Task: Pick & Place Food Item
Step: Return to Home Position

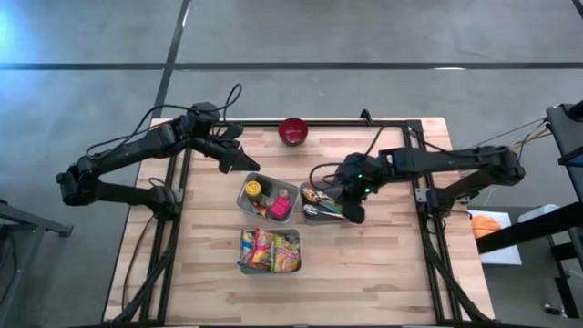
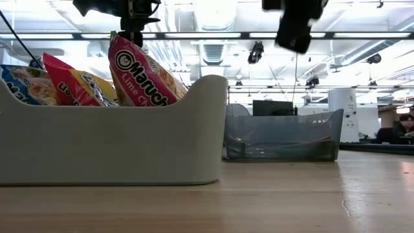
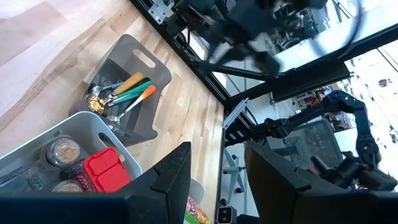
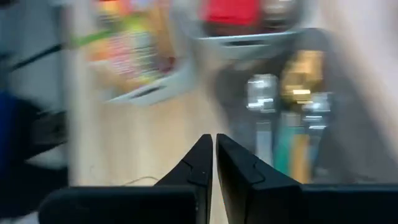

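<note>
— Jaws on the right arm (image 1: 455,162) are pressed together, or all but, with nothing between them. They hang over the right end of the black bin (image 1: 310,217).
— And the other side?
— The left arm (image 1: 137,150) sits at the far left of the bench (image 1: 383,273), its jaws partly open and empty. They're just off the far-left corner of the grey bin (image 1: 240,202) that holds the jars (image 3: 64,149) and the red box (image 3: 106,171).
— So where's the cutlery?
— In the black bin. The spoons (image 3: 121,96) lie in a bundle, orange and green handles together. I can't see anything loose on the bench. Noodle packets (image 2: 139,71) fill the near bin (image 2: 129,149), and a red bowl (image 1: 293,131) stands alone at the far edge.
— Then it only has to pull back home.
— I'd say so. To do it well, the right arm should rise straight up first, clear of the bin's rim and those handles, and only then swing out to the right. Going sideways while low could clip the wall and drag the bin along.
— Jaws as they are?
— Yes, closed is best. That leaves less to snag on the handles or on the cable (image 1: 321,169) looping by the wrist. The left arm is well apart, so the two shouldn't meet.
</note>
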`<action>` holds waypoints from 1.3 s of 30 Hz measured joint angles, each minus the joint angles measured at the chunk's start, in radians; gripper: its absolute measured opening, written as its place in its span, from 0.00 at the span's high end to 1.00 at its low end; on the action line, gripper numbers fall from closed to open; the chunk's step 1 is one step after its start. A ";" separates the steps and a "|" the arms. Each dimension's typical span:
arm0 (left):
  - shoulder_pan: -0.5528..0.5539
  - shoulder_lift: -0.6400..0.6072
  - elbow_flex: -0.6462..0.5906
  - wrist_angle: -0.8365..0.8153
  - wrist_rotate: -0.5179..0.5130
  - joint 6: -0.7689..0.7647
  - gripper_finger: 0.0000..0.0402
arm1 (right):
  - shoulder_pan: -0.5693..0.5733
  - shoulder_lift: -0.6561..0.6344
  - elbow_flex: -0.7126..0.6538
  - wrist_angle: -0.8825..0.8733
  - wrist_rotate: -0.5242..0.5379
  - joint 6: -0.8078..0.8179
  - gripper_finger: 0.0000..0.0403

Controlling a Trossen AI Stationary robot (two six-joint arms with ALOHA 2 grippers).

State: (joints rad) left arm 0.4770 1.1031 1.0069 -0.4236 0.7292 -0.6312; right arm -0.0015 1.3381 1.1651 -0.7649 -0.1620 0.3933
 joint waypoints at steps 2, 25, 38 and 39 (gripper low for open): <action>0.000 0.000 0.000 0.000 0.000 0.000 0.62 | 0.000 -0.020 0.025 -0.021 -0.120 -0.030 0.95; 0.000 0.000 0.000 0.000 0.000 0.003 0.62 | 0.004 -0.226 0.052 0.336 -0.132 -0.063 0.95; 0.000 0.000 0.000 0.001 -0.036 0.097 0.62 | 0.006 -0.538 -0.379 0.958 0.094 -0.051 0.95; 0.000 0.000 0.000 0.001 -0.053 0.126 0.62 | 0.006 -0.548 -0.420 1.003 0.094 -0.027 0.95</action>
State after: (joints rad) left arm 0.4770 1.1034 1.0069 -0.4229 0.6761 -0.5053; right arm 0.0044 0.7905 0.7450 0.2377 -0.0676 0.3659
